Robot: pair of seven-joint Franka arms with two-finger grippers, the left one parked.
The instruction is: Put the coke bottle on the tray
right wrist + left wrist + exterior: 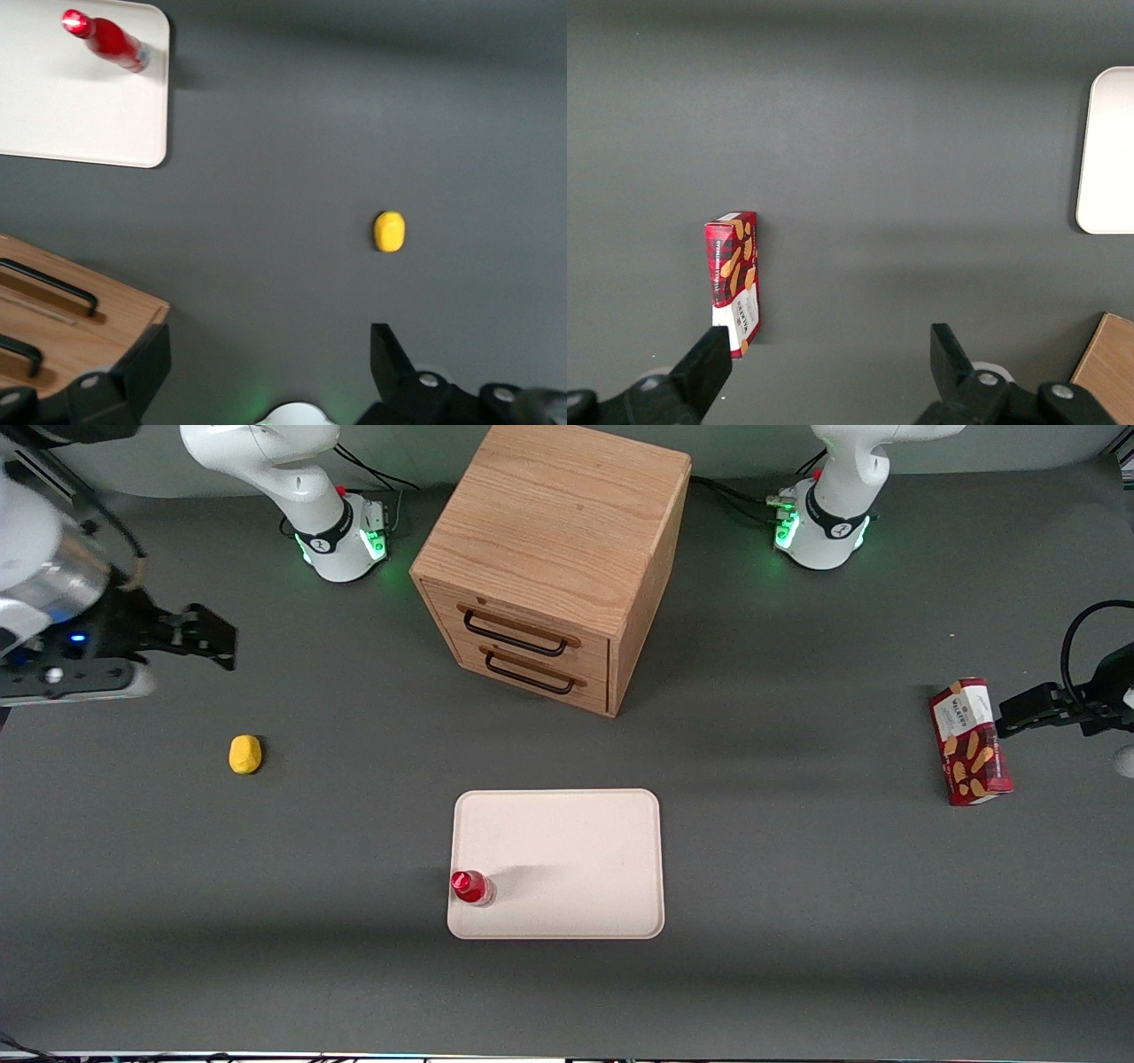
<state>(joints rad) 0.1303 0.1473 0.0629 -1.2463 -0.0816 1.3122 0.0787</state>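
The coke bottle (472, 887), small and clear with a red cap and red label, stands upright on the tray (567, 859), in the tray corner nearest the front camera on the working arm's side. The right wrist view also shows the coke bottle (108, 39) on the tray (80, 106). My gripper (202, 636) hangs high above the table at the working arm's end, farther from the camera than the tray and well apart from the bottle. Its fingers (146, 363) stand wide open with nothing between them.
A wooden two-drawer box (554, 567) stands farther from the camera than the tray. A small yellow lump (245, 754) lies toward the working arm's end, below my gripper. A red snack box (970, 741) lies toward the parked arm's end.
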